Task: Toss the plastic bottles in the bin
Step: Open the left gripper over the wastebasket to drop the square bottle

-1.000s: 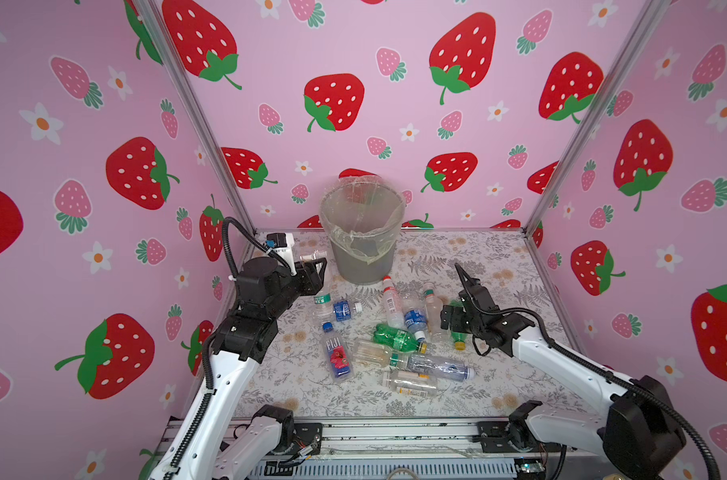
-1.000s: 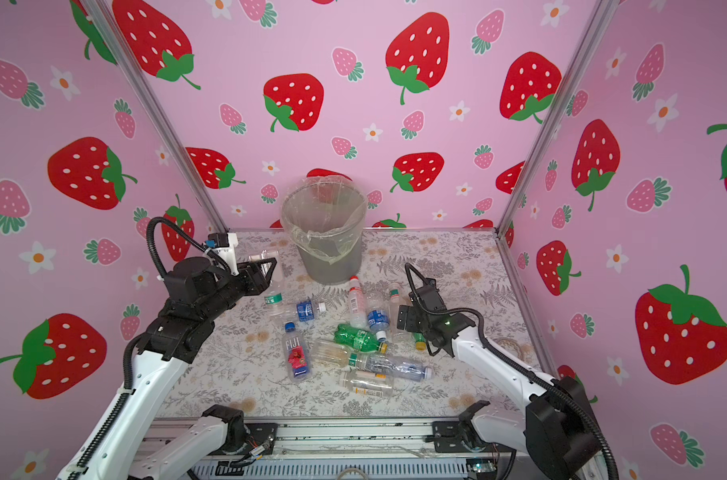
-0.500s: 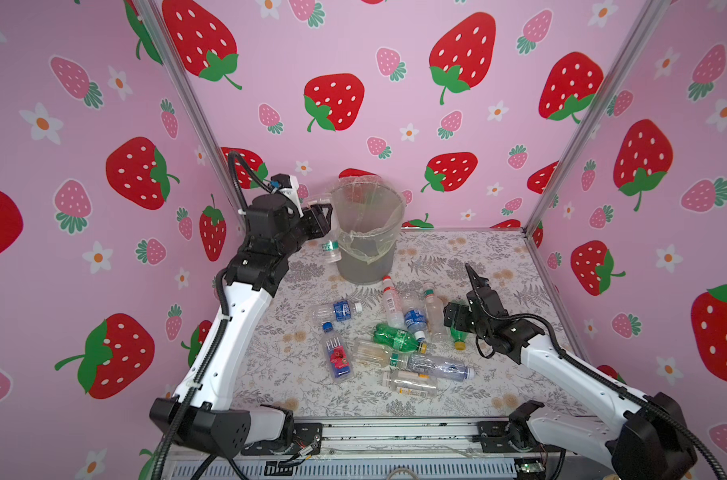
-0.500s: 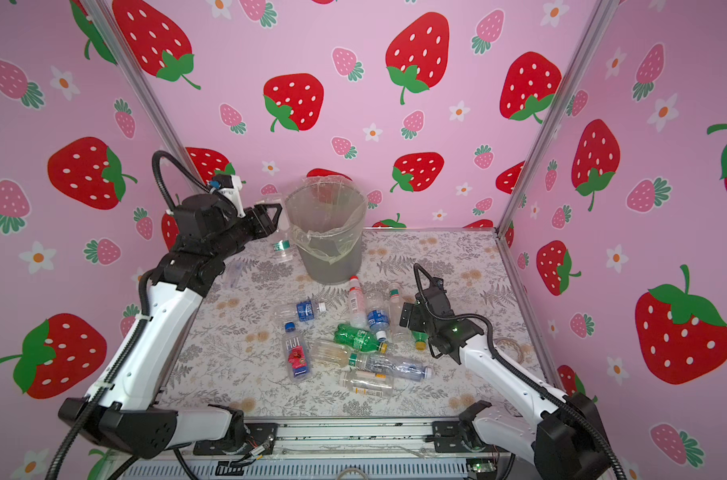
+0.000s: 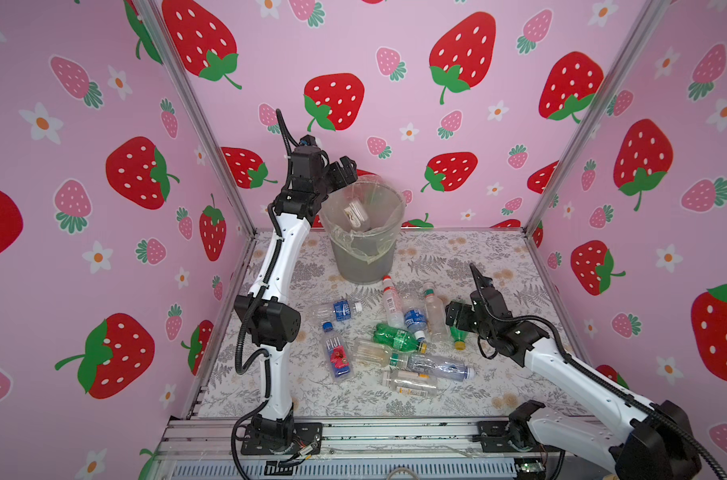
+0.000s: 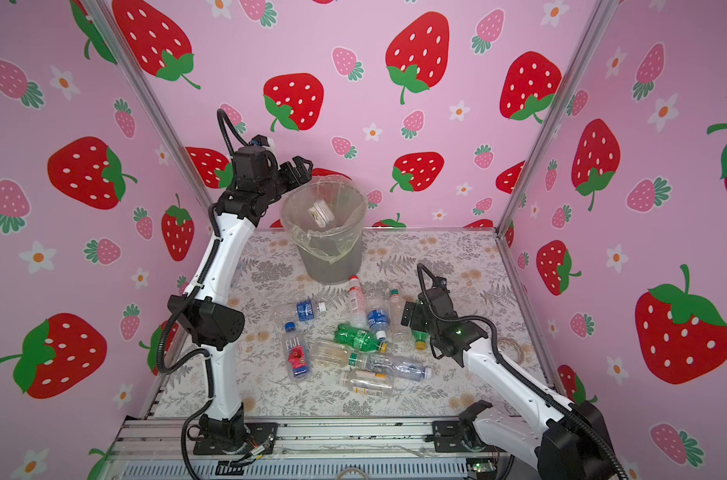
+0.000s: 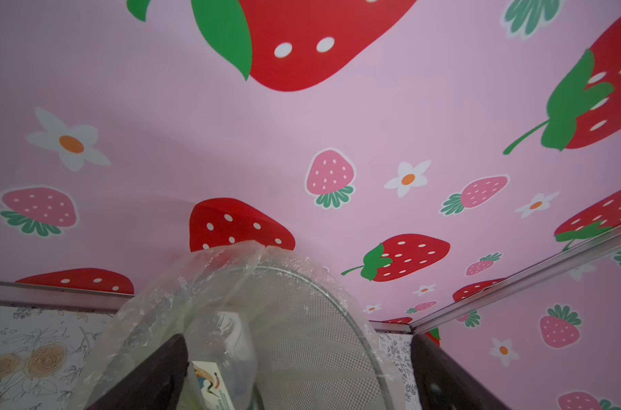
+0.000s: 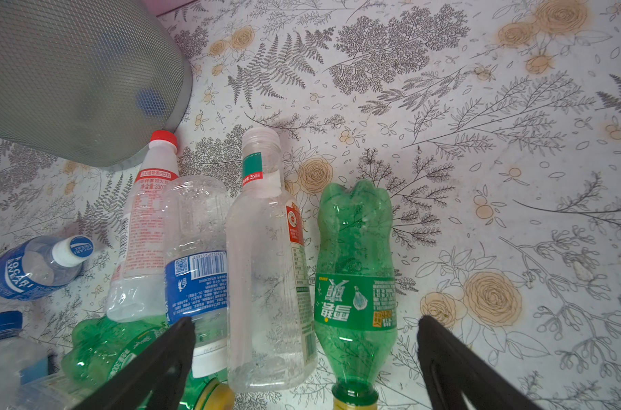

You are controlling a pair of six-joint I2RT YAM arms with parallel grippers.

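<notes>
Clock directions are read on the flowered tabletop (image 5: 457, 257) from above, with 12 at the back wall.

**Tools**
- The left gripper (image 5: 345, 171) hangs over the 9 o'clock rim of the bin (image 5: 366, 266), a round grey translucent wastebasket with a crinkled clear liner (image 7: 202, 284), standing at 12.
- Its jaws are wide apart with nothing between them. The left wrist view shows the bin mouth and the bottle inside it through the gap.
- The right gripper (image 5: 457, 316) sits low at 3 o'clock of the pile, with its jaws wide apart and empty.
- In the right wrist view it straddles a green plastic bottle with a yellow cap (image 8: 355, 284) and a clear bottle with a green-and-white neck band (image 8: 266, 266). I see no contact.

**Done**
- One clear plastic bottle with a white label (image 5: 355, 214) is inside the bin, high against the liner and free of the jaws. I cannot tell whether it is falling or lodged.
- A blue blur (image 8: 151, 101) shows through the bin wall. I cannot tell what it is.

**Left**
- I count ten plastic bottles (image 5: 374, 353) lying on the table, from centre to 6 o'clock.
- They include the two under the right gripper, a square blue-capped bottle with a red flower label (image 5: 336, 357), a blue-labelled white-capped one (image 5: 337, 309), a white red-capped one (image 5: 390, 301) and a second green one (image 5: 397, 337).

**Judgement:** this is early in the task, and nearly the whole pile remains. The right arm looks best placed for the next pick.
</notes>
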